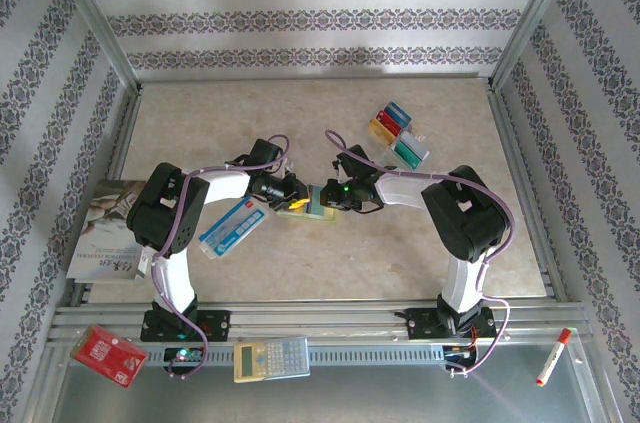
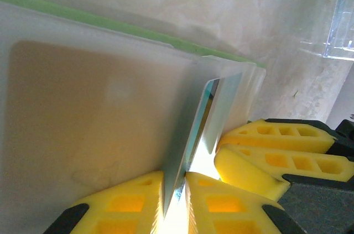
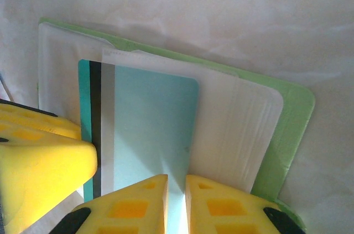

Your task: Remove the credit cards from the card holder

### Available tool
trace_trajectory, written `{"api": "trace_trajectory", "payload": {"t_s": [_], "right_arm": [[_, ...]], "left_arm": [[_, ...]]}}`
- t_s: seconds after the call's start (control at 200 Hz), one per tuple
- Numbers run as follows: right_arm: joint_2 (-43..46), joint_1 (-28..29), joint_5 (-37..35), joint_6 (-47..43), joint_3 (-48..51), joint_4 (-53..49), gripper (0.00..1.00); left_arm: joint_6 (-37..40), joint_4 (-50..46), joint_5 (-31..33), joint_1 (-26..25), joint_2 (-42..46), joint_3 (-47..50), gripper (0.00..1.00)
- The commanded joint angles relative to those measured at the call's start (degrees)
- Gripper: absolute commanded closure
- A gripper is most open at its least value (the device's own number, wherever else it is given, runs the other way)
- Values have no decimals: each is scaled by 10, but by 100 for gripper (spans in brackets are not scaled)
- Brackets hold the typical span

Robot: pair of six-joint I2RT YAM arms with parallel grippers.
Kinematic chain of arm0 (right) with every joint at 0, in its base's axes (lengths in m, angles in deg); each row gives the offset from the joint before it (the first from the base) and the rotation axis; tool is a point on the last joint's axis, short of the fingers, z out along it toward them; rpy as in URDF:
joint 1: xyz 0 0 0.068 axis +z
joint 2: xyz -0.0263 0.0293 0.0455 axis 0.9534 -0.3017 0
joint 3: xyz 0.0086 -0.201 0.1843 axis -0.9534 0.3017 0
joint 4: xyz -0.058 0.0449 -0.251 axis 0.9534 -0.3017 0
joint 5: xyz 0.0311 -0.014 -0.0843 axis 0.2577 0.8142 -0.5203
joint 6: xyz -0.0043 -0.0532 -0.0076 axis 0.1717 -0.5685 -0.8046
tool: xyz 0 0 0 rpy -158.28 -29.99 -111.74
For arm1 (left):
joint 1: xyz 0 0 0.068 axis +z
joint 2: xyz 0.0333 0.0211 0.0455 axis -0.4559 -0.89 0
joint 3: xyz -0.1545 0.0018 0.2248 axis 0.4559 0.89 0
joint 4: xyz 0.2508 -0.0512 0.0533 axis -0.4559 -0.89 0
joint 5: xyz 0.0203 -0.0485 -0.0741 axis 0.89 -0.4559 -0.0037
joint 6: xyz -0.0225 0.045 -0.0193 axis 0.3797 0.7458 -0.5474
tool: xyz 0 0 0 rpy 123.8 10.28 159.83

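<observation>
The lime-green card holder (image 1: 312, 208) lies open at mid-table with both grippers meeting over it. My left gripper (image 1: 293, 201) (image 2: 178, 190) is closing on the edge of a teal credit card (image 2: 202, 118) that stands edge-on between its yellow pads. In the right wrist view that teal card (image 3: 149, 129), with a black stripe, sits part-way inside a clear sleeve over the green cover (image 3: 293, 129). My right gripper (image 1: 328, 199) (image 3: 176, 201) is part open at a thin clear leaf of the card holder. Several coloured cards (image 1: 398, 135) lie in a clear tray at the back right.
A blue-and-white packet (image 1: 232, 228) lies by the left arm and a book (image 1: 105, 228) at the table's left edge. On the front rail sit a red board (image 1: 110, 355), a calculator (image 1: 270, 358) and a marker (image 1: 552, 357).
</observation>
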Motion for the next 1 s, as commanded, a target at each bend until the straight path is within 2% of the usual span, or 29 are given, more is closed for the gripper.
{"api": "trace_trajectory", "payload": {"t_s": [0.0,0.42,0.6,0.994], "right_arm": [[-14,-3,-5,-6,5,-15,81],[-14,-1,-9,-3,6,-15,81],[-12,-1,-18,-4,8,-20,81],[-11,-4,-30,-7,8,-29,81]], "left_arm": [[28,-6,-16,1,-3,-7,83],[50,-9,-21,2,12,-6,90],[62,-26,-14,6,16,-6,94],[109,-96,15,23,46,-14,95]]}}
